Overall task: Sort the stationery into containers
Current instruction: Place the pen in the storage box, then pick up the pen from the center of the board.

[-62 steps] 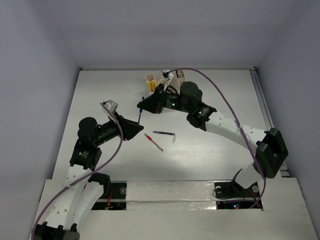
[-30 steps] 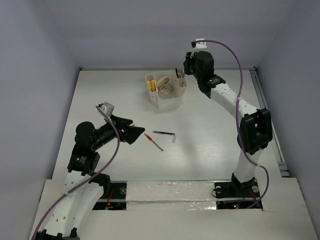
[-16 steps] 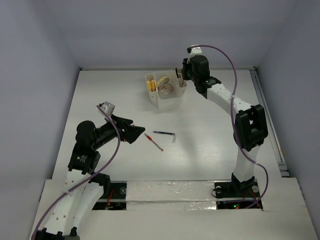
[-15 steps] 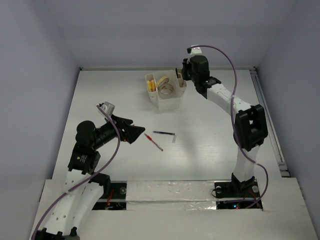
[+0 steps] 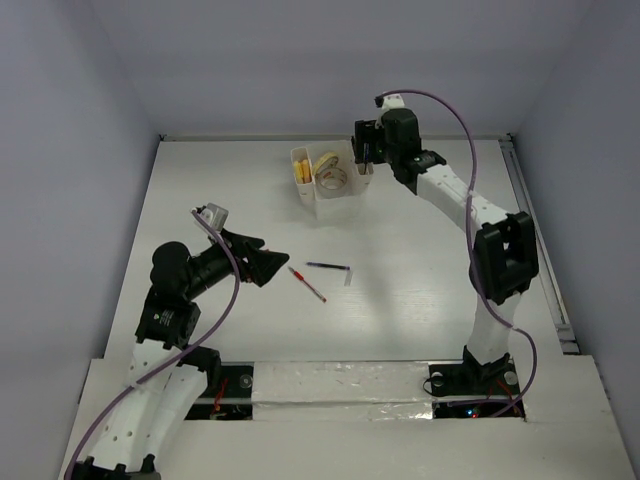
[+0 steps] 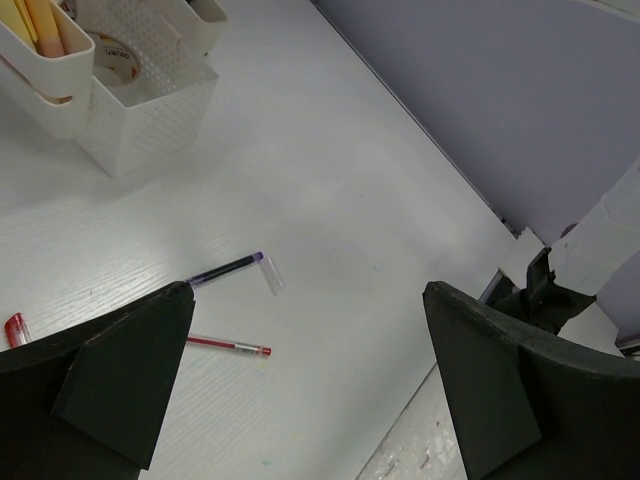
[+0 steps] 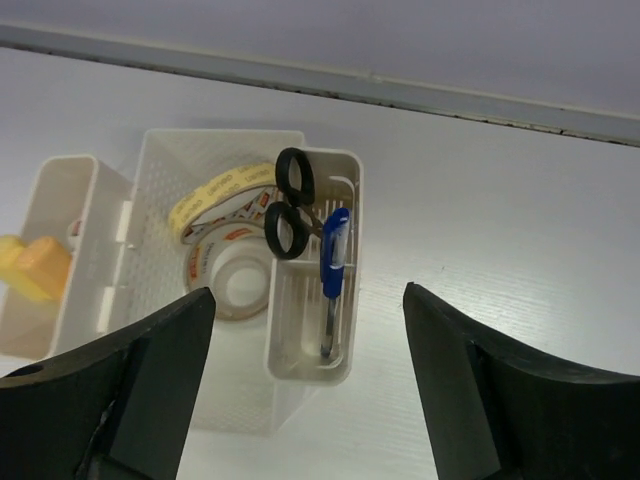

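organizer (image 5: 338, 205): white, boxy, upright at far centre of table
right side slot: black-handled scissors (image 7: 285, 205) and blue pen (image 7: 333, 260) standing inside, handles up
middle bin: tape rolls (image 7: 225, 262) lying inside, leaning on each other
left side slot: yellow sticks (image 5: 303, 172)
loose items: red pen (image 5: 308, 284) and dark pen (image 5: 328, 266) flat near table centre, close but apart; small clear cap (image 6: 271, 276) just beside dark pen's end
right gripper (image 7: 300, 295): fingers spread wide, empty, hovering over organizer's right slot
left gripper (image 6: 305, 300): fingers spread wide, empty, above table left of red pen, aimed toward both pens
table (image 5: 430, 260): white, faint wood grain, matte
room: plain pale lilac-grey walls (image 5: 330, 60) closing in table on three sides
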You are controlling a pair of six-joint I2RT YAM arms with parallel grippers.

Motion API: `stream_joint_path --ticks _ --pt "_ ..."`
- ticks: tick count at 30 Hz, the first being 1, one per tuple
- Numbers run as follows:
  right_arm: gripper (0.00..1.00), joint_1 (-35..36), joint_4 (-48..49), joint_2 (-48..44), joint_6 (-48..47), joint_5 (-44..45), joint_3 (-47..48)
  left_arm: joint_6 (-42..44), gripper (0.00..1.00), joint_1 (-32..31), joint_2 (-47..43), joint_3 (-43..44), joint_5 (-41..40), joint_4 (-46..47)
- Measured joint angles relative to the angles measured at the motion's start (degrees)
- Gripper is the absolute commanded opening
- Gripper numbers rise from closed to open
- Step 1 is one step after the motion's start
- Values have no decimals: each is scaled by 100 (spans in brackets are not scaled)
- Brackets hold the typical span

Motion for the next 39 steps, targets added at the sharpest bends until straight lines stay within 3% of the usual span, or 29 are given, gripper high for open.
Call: stream_joint_path --ticks 3,4,6,7,10,12,15,19,22,33,39 --pt "74 15 -168 -280 98 -107 -87 0 99 -2 -35 0 -28 -9" --pt "62 42 -195 -448 133 -138 -197 0 99 -2 -55 0 -70 -24" --pt "50 179 -256 -868 184 -63 -461 2 99 0 -92 0 -195 -76" --pt "35 328 -236 -1110 164 31 -636 2 99 -2 -116 0 -269 -103" --pt "22 1137 -205 -1602 151 256 -1078 4 99 0 -214 0 -487 -190" --pt "22 1729 -144 -1753 203 186 -1438 13 99 -2 -313 0 -634 -262" --pt "29 2483 -173 -1755 332 -127 -2140 37 99 -2 -514 0 -905 -393" --pt "46 2863 -544 -1504 468 -409 -2732 111 99 17 -828 15 -1331 -553" --pt "50 3027 -739 -1198 479 -466 -2743 151 99 44 -981 61 -1574 -632" --pt "49 3318 -1047 164 387 -450 -1860 175 99 111 -994 109 -1869 -761" --pt "38 3324 -1062 629 387 -437 -1502 175 99 111 -997 109 -1921 -763"
